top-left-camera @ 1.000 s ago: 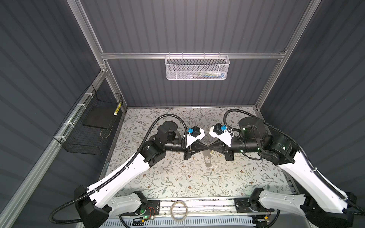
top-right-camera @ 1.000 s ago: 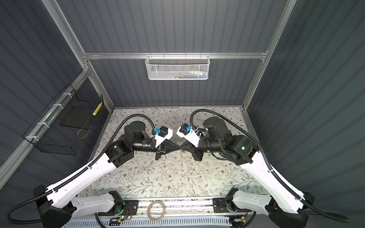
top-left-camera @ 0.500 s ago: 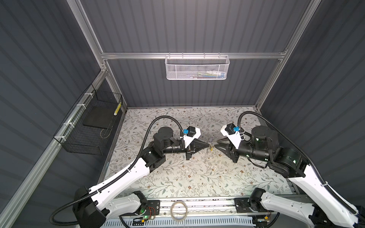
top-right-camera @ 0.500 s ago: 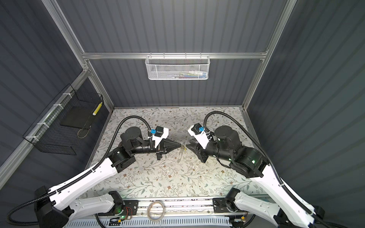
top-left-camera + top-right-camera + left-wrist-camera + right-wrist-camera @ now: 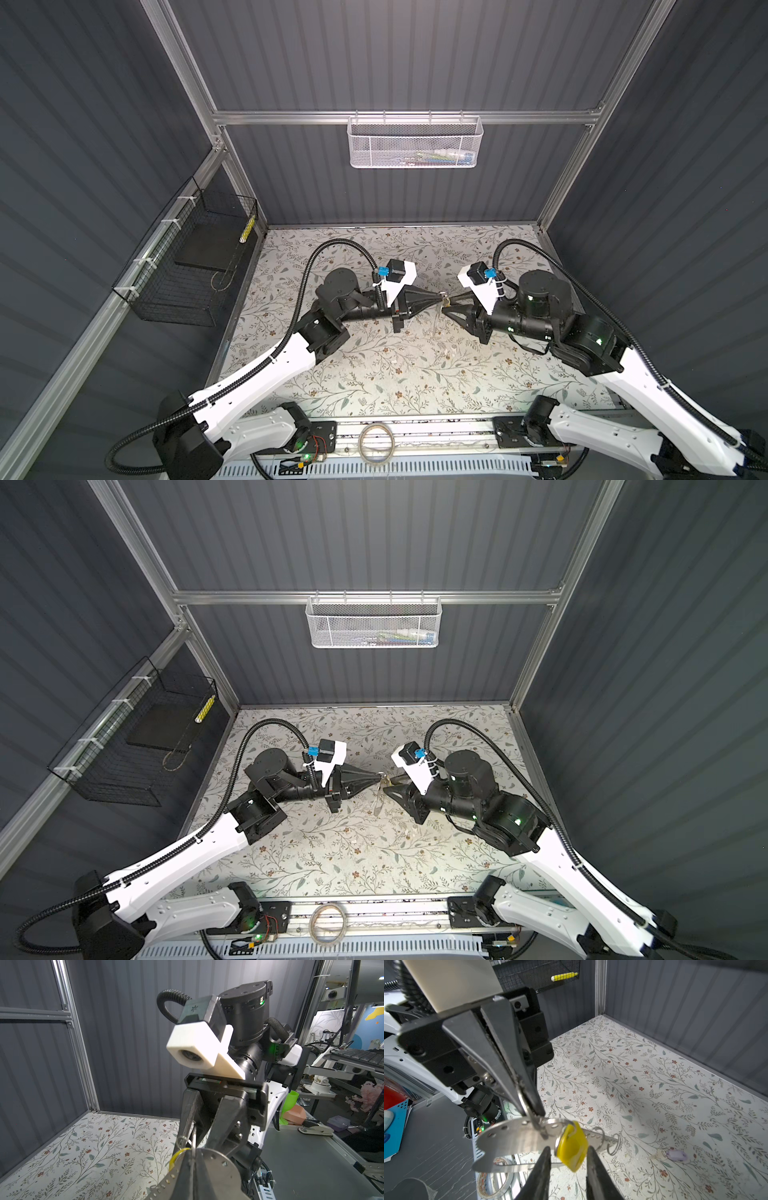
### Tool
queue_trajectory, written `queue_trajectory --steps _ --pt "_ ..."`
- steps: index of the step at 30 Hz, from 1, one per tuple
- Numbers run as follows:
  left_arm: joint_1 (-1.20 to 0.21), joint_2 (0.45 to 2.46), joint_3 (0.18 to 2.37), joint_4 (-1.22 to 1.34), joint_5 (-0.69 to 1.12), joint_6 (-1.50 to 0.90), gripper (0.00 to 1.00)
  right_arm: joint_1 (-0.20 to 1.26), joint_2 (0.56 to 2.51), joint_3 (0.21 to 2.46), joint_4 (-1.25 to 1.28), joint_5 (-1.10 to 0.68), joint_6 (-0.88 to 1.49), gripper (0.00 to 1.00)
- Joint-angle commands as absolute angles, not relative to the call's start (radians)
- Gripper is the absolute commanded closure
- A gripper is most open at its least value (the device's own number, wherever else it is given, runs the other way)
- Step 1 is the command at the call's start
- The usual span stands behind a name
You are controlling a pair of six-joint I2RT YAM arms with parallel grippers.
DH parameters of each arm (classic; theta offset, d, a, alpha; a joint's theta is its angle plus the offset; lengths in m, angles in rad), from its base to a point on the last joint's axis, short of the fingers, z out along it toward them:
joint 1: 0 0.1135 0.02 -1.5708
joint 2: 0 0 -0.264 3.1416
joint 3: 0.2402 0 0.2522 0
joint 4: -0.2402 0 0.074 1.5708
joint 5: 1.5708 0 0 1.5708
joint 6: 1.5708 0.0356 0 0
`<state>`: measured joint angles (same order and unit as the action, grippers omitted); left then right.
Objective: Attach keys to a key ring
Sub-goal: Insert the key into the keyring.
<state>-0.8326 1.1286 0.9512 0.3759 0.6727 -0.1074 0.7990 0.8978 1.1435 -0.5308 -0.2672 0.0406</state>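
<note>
My left gripper [image 5: 438, 295] [image 5: 193, 1157] is shut on the key ring [image 5: 508, 1136] [image 5: 220, 1167], a flat grey metal loop with small holes, held in mid-air above the floral mat. On a wire ring at the loop hangs the yellow key [image 5: 572, 1145] [image 5: 176, 1157]. Small wire rings sit at the loop's narrow end. My right gripper [image 5: 446, 302] [image 5: 569, 1153] faces the left one tip to tip. It is open, with a finger on each side of the yellow head and a gap on both sides. The lilac key [image 5: 676, 1155] lies flat on the mat below.
A tan tape roll [image 5: 376, 442] lies on the front rail between the arm bases. A white mesh basket [image 5: 415, 143] hangs on the back wall, and a black wire basket [image 5: 187, 270] on the left wall. Grey walls close in three sides.
My right gripper opened its jaws and let go. Its arm drew back to the right, then came in close to the left gripper again. The left gripper stayed shut on the key ring.
</note>
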Motion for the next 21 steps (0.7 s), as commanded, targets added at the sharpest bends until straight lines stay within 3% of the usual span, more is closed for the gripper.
queue_trajectory --steps 1,11,21 --pt "-0.838 1.131 0.939 0.432 0.672 -0.136 1.00 0.798 0.890 1.139 -0.466 -0.282 0.051 0.73" --pt "-0.838 1.130 0.918 0.459 0.665 -0.150 1.00 0.800 0.907 1.158 -0.459 -0.346 0.048 0.99" --pt "-0.839 1.131 0.905 0.463 0.660 -0.150 1.00 0.814 0.911 1.179 -0.500 -0.426 0.025 1.00"
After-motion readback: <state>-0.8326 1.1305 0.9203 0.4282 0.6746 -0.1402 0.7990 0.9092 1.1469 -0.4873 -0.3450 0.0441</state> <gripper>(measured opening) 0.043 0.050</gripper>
